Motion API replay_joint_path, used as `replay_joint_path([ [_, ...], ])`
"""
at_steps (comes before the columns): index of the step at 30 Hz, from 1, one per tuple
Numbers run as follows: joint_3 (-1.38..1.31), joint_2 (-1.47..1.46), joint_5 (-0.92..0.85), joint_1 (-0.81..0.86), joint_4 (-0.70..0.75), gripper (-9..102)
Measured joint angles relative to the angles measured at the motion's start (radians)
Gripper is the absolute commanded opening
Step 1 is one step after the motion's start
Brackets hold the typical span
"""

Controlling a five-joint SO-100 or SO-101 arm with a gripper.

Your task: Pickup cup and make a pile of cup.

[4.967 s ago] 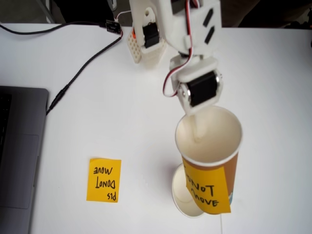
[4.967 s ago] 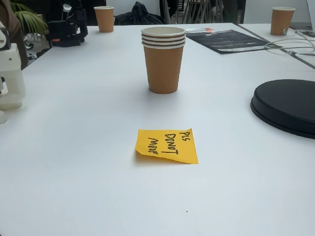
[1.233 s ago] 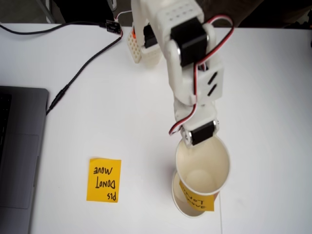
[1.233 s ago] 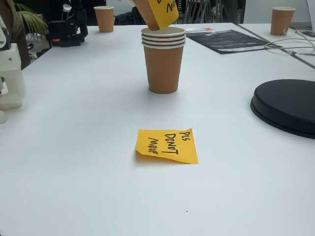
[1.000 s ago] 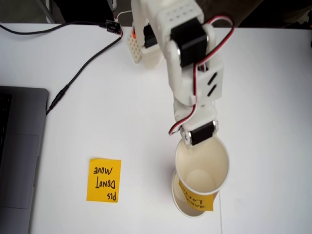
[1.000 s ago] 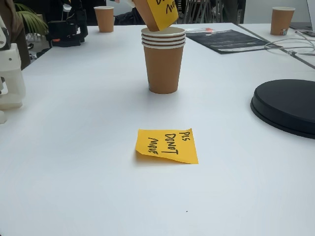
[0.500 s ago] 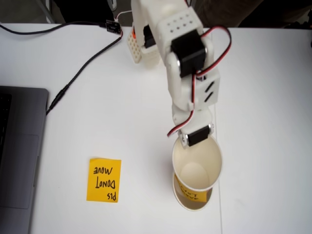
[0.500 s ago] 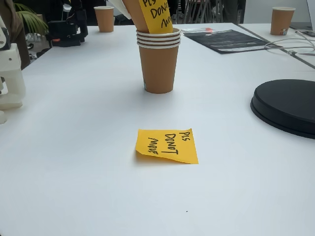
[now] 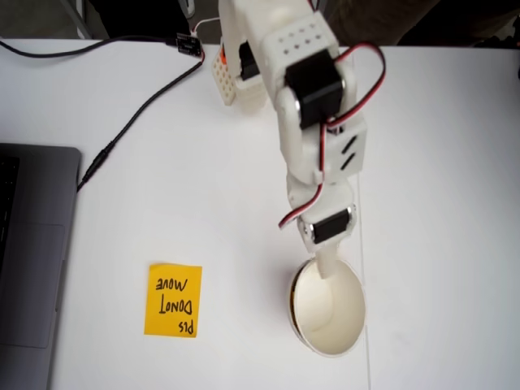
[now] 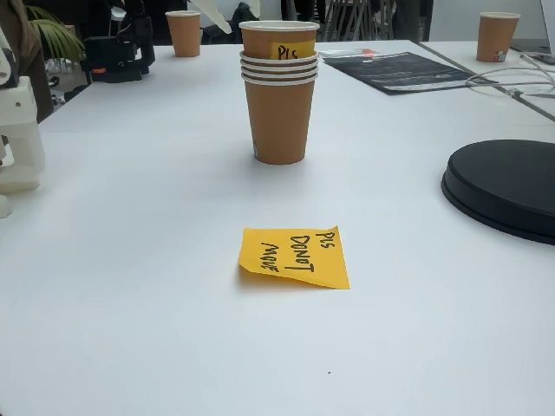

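So there's a pile of cup [image 10: 279, 108] standing upright toward the far side of the white table [image 10: 130, 303], roughly mid-width. The top cup [image 10: 278, 41] sits nested in it but not fully down, so its wall sticks up above four stacked rims, and you can see a yellow patch with "PLS" on it. A white gripper finger [image 10: 211, 19] pokes in just left of the top rim; can't tell if it's touching.

Nearer the front edge lies an orange sticky note [image 10: 295, 256] reading "PLS DONOT MOVE". A black round disc [image 10: 507, 186] sits at the right edge, a white base [image 10: 17, 139] at the left edge.
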Motion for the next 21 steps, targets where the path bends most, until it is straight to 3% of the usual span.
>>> replay_joint_path([
  [5,0.000,0.000,0.000,0.000,0.000,36],
  [16,0.006,0.000,0.000,0.003,0.000,36],
  [21,0.006,0.000,0.000,0.080,0.000,36],
])
